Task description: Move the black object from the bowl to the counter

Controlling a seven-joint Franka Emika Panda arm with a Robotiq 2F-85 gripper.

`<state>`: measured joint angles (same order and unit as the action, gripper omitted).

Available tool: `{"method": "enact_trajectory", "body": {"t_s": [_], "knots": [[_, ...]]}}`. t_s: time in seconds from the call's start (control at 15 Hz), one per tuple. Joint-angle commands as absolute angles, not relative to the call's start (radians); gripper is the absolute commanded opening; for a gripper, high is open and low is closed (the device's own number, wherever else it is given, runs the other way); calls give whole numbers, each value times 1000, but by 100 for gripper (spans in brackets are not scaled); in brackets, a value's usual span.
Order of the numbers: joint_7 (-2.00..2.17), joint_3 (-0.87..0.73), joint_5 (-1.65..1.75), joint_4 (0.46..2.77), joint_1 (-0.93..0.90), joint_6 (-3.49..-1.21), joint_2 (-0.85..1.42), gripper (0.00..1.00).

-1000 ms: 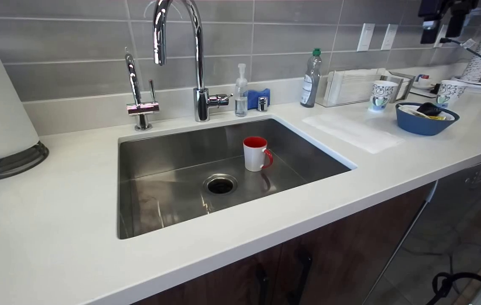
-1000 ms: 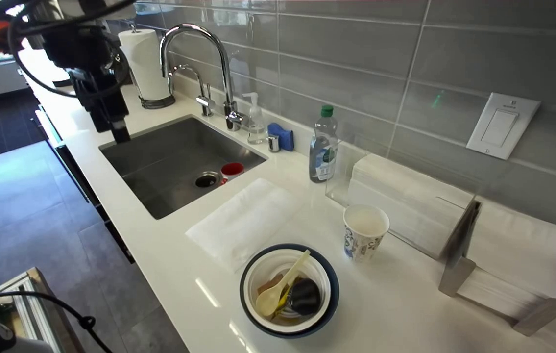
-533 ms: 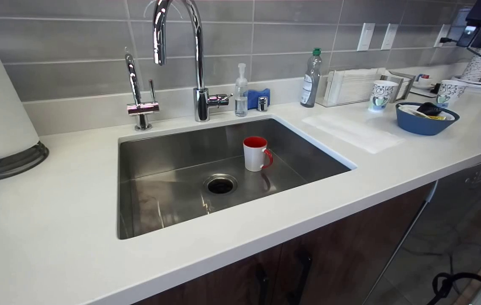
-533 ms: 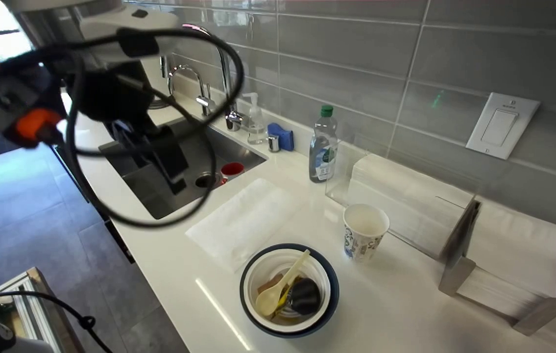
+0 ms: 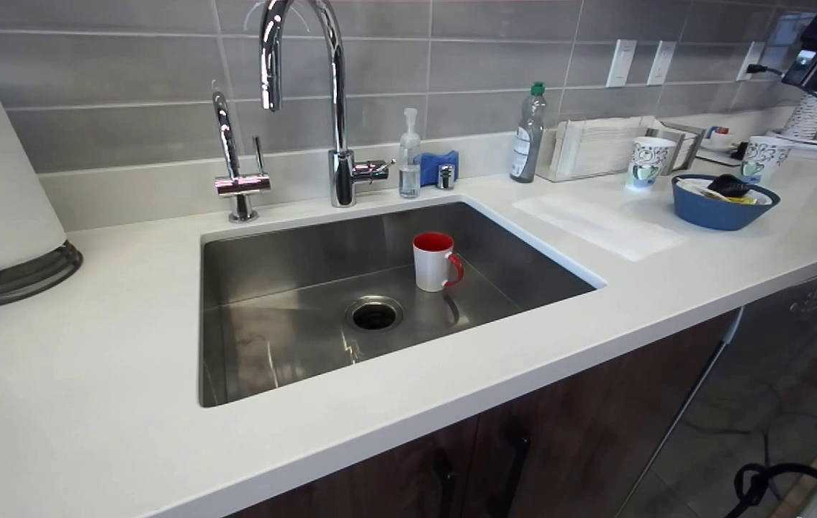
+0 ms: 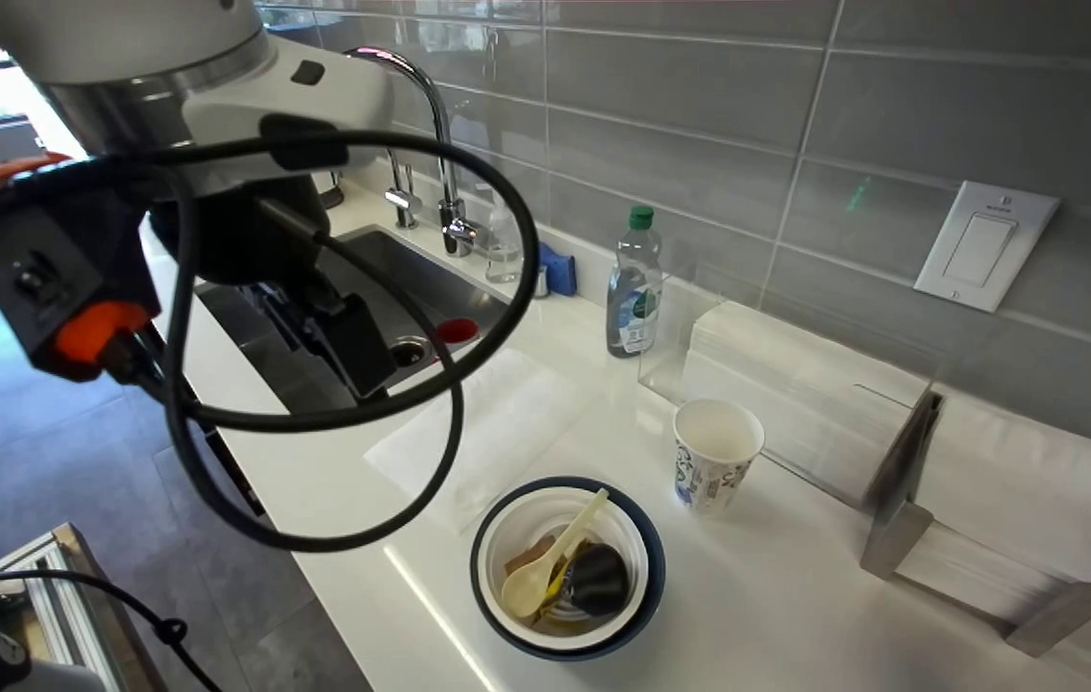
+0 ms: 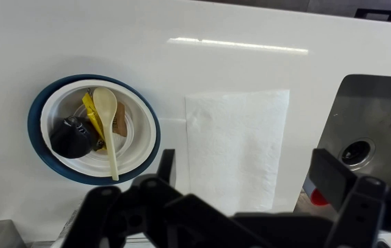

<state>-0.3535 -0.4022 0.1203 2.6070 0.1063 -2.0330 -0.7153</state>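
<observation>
The black object (image 7: 73,137) is a small rounded black item. It lies in a white inner bowl set inside the blue bowl (image 7: 35,127), beside a pale spoon, a yellow packet and a brown piece. Both exterior views also show the black object (image 6: 598,580) (image 5: 728,185) and the bowl (image 5: 718,212). The bowl stands on the white counter (image 7: 130,41). My gripper (image 7: 247,162) is open and empty, its fingers wide apart, high above a paper sheet between bowl and sink. In the exterior views it hangs at the top right (image 5: 811,68) in the first and left of centre, over the sink edge, in the second.
A white paper sheet (image 7: 236,137) lies between the bowl and the steel sink (image 7: 384,106). A red-and-white mug (image 5: 431,266) stands in the sink. A paper cup (image 6: 713,452), napkin holder (image 6: 997,567) and soap bottle (image 6: 636,288) stand near the bowl. A tall faucet (image 5: 340,86) rises behind the sink.
The arm has moved from over the sink's far side toward the bowl, and the gripper has turned. The black object and bowl have not moved.
</observation>
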Motion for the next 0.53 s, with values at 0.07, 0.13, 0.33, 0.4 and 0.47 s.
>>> {"method": "enact_trajectory", "body": {"t_s": [0.07,0.13,0.33,0.4,0.47], "knots": [[-370,-378,100,2606,133,-2033,-708,100],[-399,-399,98,2591,123,-2051,-677,100],[-489,-458,69,2561,98,-2117,-594,100],[-520,-475,57,2553,93,-2149,-565,100],[-544,-488,52,2544,93,-2193,-528,100]]}}
